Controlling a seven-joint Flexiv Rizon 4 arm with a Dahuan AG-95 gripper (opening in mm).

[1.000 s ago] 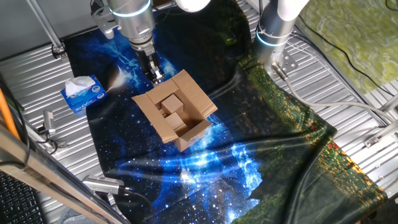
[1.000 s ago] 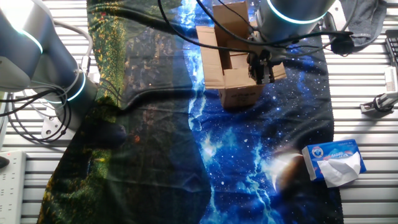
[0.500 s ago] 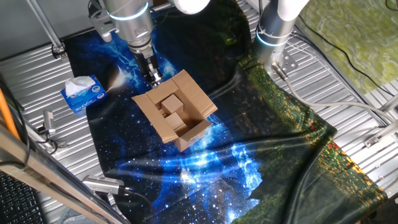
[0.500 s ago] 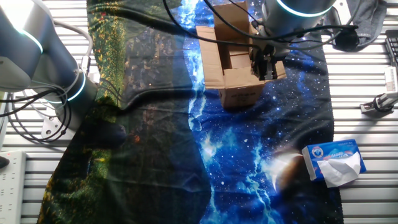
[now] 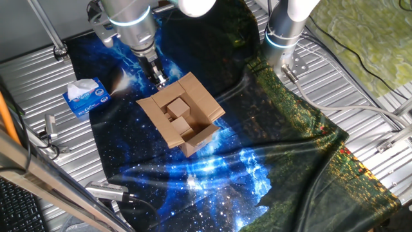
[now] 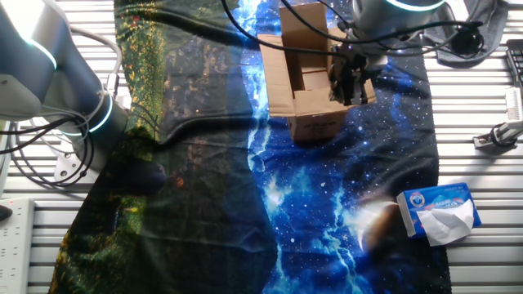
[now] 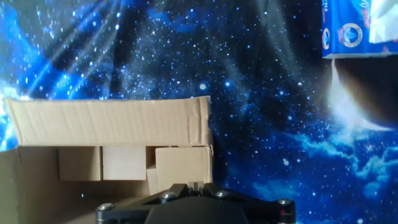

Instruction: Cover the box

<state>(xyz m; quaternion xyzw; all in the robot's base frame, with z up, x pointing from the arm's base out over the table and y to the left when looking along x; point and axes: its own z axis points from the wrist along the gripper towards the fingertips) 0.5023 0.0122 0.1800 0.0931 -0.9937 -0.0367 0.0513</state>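
The box [image 5: 183, 117] is a small brown cardboard carton on the starry blue cloth, its top flaps spread outward and lighter cardboard pieces showing inside. It also shows in the other fixed view, the box [image 6: 304, 75]. My gripper [image 5: 160, 80] hangs at the carton's far-left corner, just above the flap edge, fingers pressed together with nothing seen between them. In the other fixed view the gripper [image 6: 346, 88] sits over the right flap. The hand view looks down on one flat flap of the box [image 7: 106, 121], with the gripper [image 7: 193, 185] at the bottom edge.
A blue-and-white tissue box [image 5: 85, 98] lies left of the carton, also seen as the tissue box [image 6: 440, 212] and the tissue box [image 7: 360, 28]. A second arm's base [image 5: 283, 32] stands at the back right. Ribbed metal table [image 5: 360, 77] surrounds the cloth; loose tools [image 5: 48, 132] lie at the left.
The arm has shifted slightly but the gripper has stayed at the carton's flap edge. The box and its flaps have not moved.
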